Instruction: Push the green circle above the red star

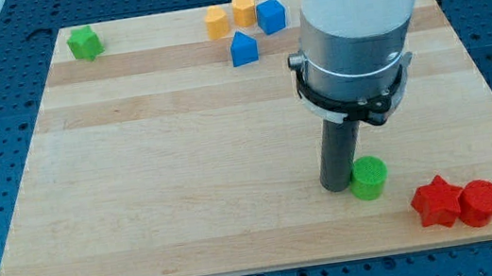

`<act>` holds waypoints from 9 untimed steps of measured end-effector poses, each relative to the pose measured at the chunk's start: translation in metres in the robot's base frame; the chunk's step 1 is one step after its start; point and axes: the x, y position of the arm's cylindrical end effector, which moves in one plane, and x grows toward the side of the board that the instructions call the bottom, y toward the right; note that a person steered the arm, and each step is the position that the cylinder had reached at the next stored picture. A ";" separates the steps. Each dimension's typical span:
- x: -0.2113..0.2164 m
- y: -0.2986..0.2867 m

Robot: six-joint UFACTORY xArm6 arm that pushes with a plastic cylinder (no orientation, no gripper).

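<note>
A: Where is my tip [336, 185] sitting?
B: Touching the green circle [368, 178], at its nine o'clock.
A: And the red star [436, 201]?
B: Lying at the circle's four o'clock on the worktop [185, 184]. No pincer is showing.

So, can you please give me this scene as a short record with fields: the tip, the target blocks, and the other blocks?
tip: my tip rests on the board, touching the green circle's left side
green circle: left of and slightly above the red star, apart from it
red star: near the view's bottom right, touching the red circle
green block: top left corner
top cluster: two yellow blocks, two blue blocks
task state: green circle not yet above the star
</note>
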 end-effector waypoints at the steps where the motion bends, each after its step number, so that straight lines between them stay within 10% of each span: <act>1: 0.009 0.005; 9: 0.007 0.056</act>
